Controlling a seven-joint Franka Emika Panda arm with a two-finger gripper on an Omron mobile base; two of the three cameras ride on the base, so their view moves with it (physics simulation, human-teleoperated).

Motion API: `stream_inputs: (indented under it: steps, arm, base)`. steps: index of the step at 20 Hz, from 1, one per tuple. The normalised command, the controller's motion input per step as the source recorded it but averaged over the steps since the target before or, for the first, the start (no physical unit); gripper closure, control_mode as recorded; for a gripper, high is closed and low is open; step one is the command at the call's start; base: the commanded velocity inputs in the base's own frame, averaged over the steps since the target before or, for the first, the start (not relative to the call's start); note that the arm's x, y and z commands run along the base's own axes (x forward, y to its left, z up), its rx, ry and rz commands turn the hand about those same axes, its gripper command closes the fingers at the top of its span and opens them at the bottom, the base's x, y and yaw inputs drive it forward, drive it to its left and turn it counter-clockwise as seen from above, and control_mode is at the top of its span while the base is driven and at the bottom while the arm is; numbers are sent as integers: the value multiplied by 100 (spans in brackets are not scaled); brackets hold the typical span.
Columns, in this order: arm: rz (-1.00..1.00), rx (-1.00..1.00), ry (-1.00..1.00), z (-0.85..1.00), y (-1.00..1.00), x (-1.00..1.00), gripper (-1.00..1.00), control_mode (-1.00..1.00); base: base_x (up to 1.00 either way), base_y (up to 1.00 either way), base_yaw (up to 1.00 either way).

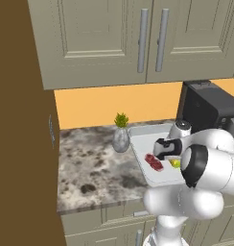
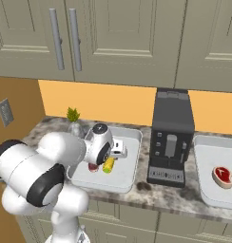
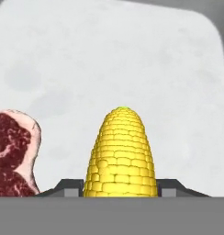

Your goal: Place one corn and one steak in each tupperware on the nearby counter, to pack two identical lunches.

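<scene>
The claw point(image 3: 120, 187) is largely hidden behind the arm's own links in both base views, and in the hand view only its two dark tips are seen, one on each side of the corn cob point(image 3: 120, 153), whose base is cut off at the bottom of that view. The claw is closed on the corn cob, gripped across its thick end. The cob's long axis runs straight away from the claw, with the tapered, green-tipped end pointing outward over the pale floor of the tupperware point(image 3: 132, 59). To the left of the claw in the hand view, a steak point(image 3: 13, 153) lies flat in the same tray, only partly seen at the frame edge. In the right base view a second tupperware point(image 2: 208, 190), well apart to the right of the claw beyond the black coffee machine point(image 2: 171, 137), rests on the mottled desk point(image 2: 160, 194) with another steak point(image 2: 221, 175) in it; its right side is cut off.
</scene>
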Motion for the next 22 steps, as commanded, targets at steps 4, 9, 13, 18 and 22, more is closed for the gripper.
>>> stream_inputs:
  steps: [4, 9, 13, 18, 22]
  arm:
    - [0, 0, 0, -39, -8, 34, 100, -100]
    - [0, 0, 0, -36, -9, 37, 100, -100]
    - [0, 0, 2, 3, -6, 6, -100, -100]
    - [0, 0, 1, 74, -3, -50, -100, -100]
    - [0, 0, 3, 65, 0, -95, -100, -100]
  base:
    - [0, 0, 0]
    - [0, 0, 0]
    - [0, 0, 0]
    - [0, 0, 0]
    - [0, 0, 0]
